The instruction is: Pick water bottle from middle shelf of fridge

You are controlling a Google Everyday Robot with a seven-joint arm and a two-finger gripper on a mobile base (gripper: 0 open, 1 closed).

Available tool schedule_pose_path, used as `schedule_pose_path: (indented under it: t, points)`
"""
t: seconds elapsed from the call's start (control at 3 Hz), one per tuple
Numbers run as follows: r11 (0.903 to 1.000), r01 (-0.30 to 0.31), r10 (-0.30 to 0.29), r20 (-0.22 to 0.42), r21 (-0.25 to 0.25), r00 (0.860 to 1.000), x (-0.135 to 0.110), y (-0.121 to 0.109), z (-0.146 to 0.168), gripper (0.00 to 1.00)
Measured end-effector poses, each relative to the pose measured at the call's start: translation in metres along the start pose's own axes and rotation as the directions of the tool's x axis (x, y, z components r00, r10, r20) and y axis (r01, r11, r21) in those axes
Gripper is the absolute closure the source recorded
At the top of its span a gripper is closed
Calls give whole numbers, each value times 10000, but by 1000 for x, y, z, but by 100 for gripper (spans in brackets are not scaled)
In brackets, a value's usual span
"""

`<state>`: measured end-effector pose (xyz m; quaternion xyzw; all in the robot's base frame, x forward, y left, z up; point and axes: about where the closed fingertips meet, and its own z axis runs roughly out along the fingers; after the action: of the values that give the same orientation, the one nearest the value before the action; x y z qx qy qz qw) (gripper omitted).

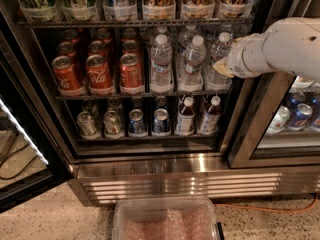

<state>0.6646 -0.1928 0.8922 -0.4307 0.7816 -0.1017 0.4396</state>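
Observation:
The fridge [165,165] stands open, with a steel frame and dark racks. On the middle shelf [145,94], red cola cans [98,72] stand on the left. Clear water bottles with white caps stand on the right: one at the left [161,64], one in the middle [191,64], and one at the right [216,58]. More bottles stand behind them. My white arm reaches in from the right. My gripper [223,67] is at the right side of the rightmost water bottle, at label height. Its tip partly overlaps that bottle.
The top rack holds tall cans in clear trays [157,4]. The bottom rack holds small cans [136,122] and brown-drink bottles [186,115]. The open glass door [22,134] is at the left. A clear bin [167,220] sits on the floor in front. A second cooler [295,116] is at the right.

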Motion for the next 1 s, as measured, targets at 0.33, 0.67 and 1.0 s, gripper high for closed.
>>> schedule_pose_path:
  t: [0.33,0.67,1.0]
  points:
    - [10000,-24,24,-94,-39,10000,2,0,5,100]
    - [10000,6,-8,-177,-91,9998,3,2,11,81]
    - [10000,6,-8,-176,-91,9998,1,0,9,58]
